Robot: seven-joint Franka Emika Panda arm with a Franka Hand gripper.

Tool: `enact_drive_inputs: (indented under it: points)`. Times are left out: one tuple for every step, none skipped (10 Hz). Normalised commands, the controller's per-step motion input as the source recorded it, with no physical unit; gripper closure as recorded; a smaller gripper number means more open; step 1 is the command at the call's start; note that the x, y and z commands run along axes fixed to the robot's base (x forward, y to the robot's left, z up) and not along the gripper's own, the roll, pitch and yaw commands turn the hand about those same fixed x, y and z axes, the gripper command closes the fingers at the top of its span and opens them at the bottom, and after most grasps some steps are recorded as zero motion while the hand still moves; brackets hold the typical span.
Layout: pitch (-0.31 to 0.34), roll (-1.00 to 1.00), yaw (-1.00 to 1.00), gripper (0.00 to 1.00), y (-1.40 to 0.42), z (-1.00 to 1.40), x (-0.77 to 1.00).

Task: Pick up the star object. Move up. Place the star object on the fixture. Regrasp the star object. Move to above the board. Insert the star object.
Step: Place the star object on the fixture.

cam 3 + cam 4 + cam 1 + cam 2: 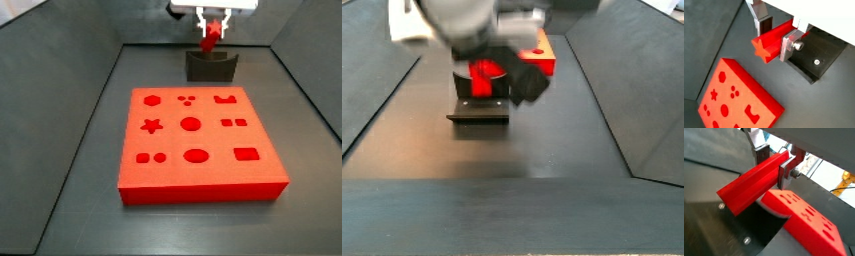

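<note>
My gripper [777, 36] hangs above the fixture [210, 67] at the far end of the floor, its two silver fingers [789, 44] clamped on the sides of the star object [769, 42] — the red peg lies crosswise between the dark pads, its star-shaped end jutting out to one side in a wrist view. In both side views the peg rides just over the fixture's notch, clear of it as far as I can tell; whether it touches yet is hard to say from here. I judge this to be the placing step: the peg is carried and lifted, and the fixture is right beneath. The next move calls for a short, straight descent so the peg settles in the notch without rolling, then letting go and taking a fresh grip. The board [199, 143] lies flat nearer the camera in a side view, well apart from me — its star recess [154, 126] empty among circles and squares.
</note>
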Motion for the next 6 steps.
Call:
enact_drive_inputs:
  points:
    - [0.045,-0.24,-0.2,1.0,0.15,-1.0,0.18]
    - [-0.002,-0.18,-0.18,1.0,0.12,-0.8,0.16]
    - [-0.031,-0.18,-0.16,1.0,0.1,-0.6,0.13]
    - [-0.055,-0.17,-0.14,1.0,0.08,-0.41,0.1]
    - [-0.071,-0.15,-0.11,1.0,0.08,-0.31,0.08]
    - [-0.08,-0.14,-0.08,1.0,0.09,-0.3,0.07]
